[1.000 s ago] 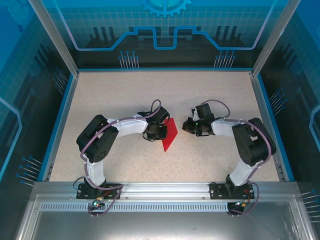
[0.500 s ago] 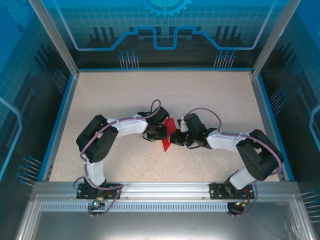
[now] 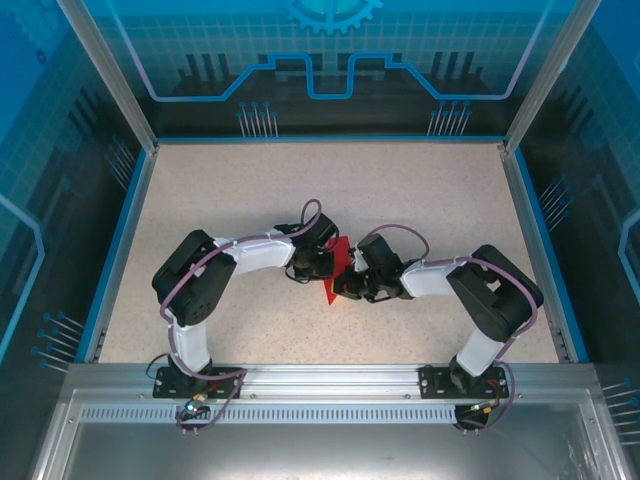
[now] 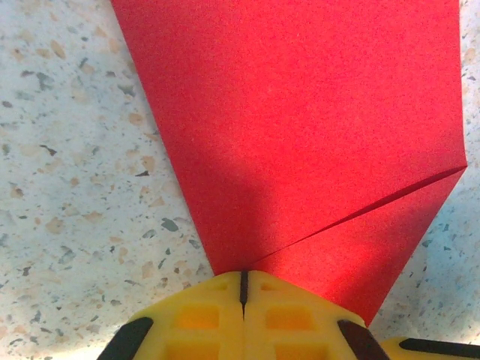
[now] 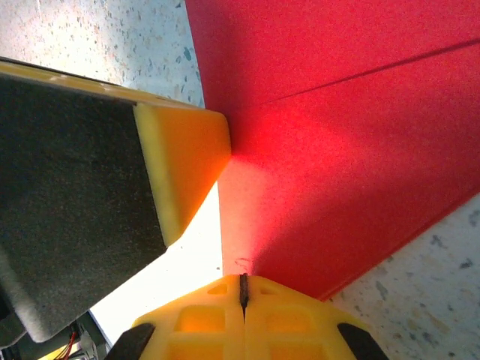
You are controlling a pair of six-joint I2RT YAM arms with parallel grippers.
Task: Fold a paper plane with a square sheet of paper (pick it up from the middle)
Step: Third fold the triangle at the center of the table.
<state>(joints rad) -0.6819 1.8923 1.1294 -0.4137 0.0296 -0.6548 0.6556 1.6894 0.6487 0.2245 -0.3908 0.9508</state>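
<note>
Overlapping red sheet (image 4: 300,112): closed left hand (image 4: 243,276), right hand (image 5: 243,280); sheet outline cropped.

Bright, even lighting; crisp wrist views, soft shadow across the paper (image 4: 300,135).

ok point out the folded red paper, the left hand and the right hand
folded red paper (image 4: 300,112), left wrist view, on its flat face
left hand (image 4: 243,285), left wrist view, seam between its yellow fingertips
right hand (image 5: 243,289), right wrist view, seam between its yellow fingertips

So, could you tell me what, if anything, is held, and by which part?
Nothing looks gripped: left gripper and right gripper, both shut, only touch the folded paper.
</note>
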